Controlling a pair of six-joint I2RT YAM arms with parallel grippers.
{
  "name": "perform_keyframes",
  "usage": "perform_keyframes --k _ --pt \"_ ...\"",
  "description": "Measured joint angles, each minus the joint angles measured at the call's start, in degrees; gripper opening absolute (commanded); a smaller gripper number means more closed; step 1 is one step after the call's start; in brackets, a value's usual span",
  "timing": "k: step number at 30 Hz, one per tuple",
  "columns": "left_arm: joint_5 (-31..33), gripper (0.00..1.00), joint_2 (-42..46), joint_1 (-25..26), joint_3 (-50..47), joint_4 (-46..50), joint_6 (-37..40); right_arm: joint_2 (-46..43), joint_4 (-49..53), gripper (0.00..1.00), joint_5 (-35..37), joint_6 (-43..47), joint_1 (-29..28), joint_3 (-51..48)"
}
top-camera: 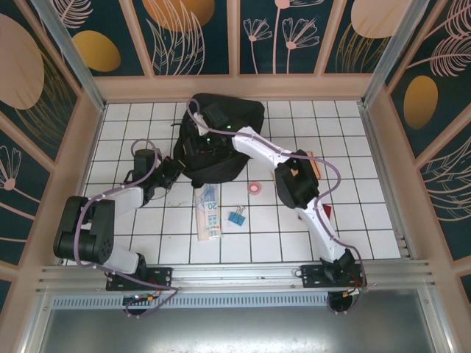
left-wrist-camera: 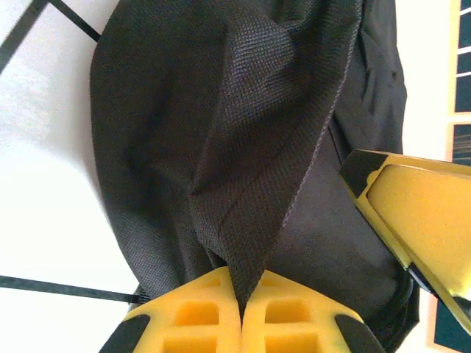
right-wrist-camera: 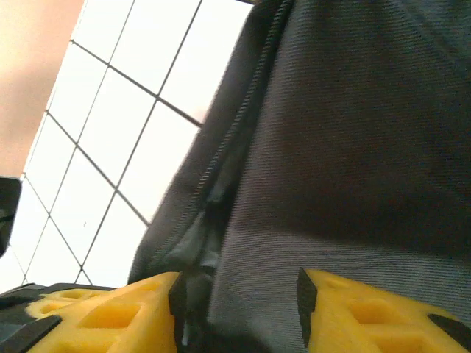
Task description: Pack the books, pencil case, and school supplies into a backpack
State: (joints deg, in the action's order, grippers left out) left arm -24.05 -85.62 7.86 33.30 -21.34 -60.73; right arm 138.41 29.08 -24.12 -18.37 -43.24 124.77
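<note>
Left pincer [left-wrist-camera: 241,305] clamps a backpack [top-camera: 250,114] fold, right pincer [right-wrist-camera: 235,309] gapes over it; one pencil case [top-camera: 208,213] lies near-to-far.

White-and-black arms [top-camera: 257,145], lilac cables [top-camera: 110,194], yellow jaws

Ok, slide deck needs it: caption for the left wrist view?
Left gripper, yellow jaws shut, pinches a fold of the soft black fabric backpack.

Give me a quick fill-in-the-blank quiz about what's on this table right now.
1. The left hand is shut on a fold of the black ___.
2. The right hand has its jaws ___.
3. The blue binder clip lies just right of the ___.
Missing words: backpack; open; pencil case.
</note>
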Motion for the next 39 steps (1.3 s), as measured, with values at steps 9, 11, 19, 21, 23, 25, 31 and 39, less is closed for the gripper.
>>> perform_keyframes --k 9,11,19,21,23,25,31,39 --pt "-1.1 0.00 0.2 0.0 -1.0 -2.5 -1.0 4.1 1.4 0.51 -1.2 -1.1 -0.9 5.7" --pt "-1.1 0.00 0.3 0.0 -1.0 -2.5 -1.1 5.5 1.9 0.50 -0.4 -1.1 -1.1 6.9" --pt "-0.9 0.00 0.6 -0.3 -1.4 -2.0 -1.0 6.8 3.8 0.52 6.5 0.3 -3.5 6.6" --pt "-0.8 0.00 0.7 -0.5 -1.9 -1.8 -1.0 6.8 4.1 0.65 8.9 0.8 -4.1 6.5" --pt "-0.4 0.00 1.3 -0.9 -2.3 -0.9 -1.0 7.1 4.8 0.72 12.1 1.6 -4.6 6.8" --pt "0.4 0.00 1.8 -1.0 -2.6 -0.3 -1.0 8.3 5.8 0.70 14.8 2.2 -5.1 8.4" --pt "1.4 0.00 3.7 -1.0 -4.1 -0.2 -1.1 12.1 7.2 0.32 25.4 4.9 -7.8 11.4" --pt "1.7 0.00 4.7 -1.0 -4.2 0.2 -1.0 11.3 5.8 0.00 31.4 6.1 -8.3 9.8"
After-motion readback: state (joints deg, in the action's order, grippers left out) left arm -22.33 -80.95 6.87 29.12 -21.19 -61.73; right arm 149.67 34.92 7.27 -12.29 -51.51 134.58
